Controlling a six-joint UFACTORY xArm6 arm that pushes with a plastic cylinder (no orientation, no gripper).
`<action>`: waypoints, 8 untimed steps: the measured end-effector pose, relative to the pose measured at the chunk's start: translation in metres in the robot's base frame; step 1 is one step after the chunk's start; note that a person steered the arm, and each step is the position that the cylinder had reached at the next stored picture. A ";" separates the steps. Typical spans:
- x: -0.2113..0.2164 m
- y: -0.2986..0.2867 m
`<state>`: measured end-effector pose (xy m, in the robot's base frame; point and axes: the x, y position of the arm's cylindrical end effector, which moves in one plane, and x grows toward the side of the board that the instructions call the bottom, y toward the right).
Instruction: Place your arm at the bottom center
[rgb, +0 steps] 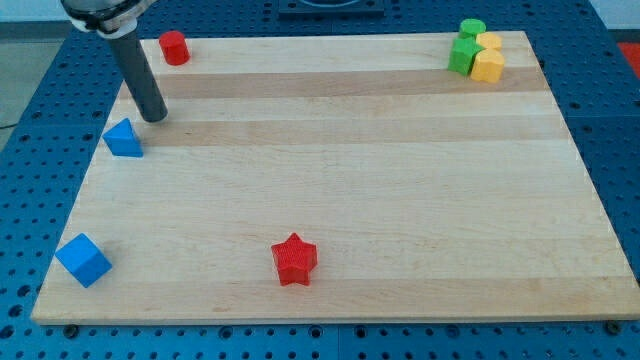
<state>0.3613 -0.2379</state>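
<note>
My tip (155, 117) rests on the wooden board (350, 150) near its left edge, in the upper left of the view. It is just above and to the right of a blue triangular block (124, 138), close to it but apart. A red cylinder (175, 47) stands at the board's top left, above my tip. A blue cube (83, 259) sits at the bottom left corner. A red star (294, 259) lies near the bottom edge, a little left of centre.
At the top right corner a tight cluster holds a green cylinder (472, 29), a green block (463, 55), a yellow cylinder (490, 41) and a yellow block (488, 66). A blue perforated table (610, 120) surrounds the board.
</note>
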 end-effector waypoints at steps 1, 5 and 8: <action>0.036 0.000; 0.000 -0.033; 0.062 -0.030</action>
<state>0.4232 -0.2683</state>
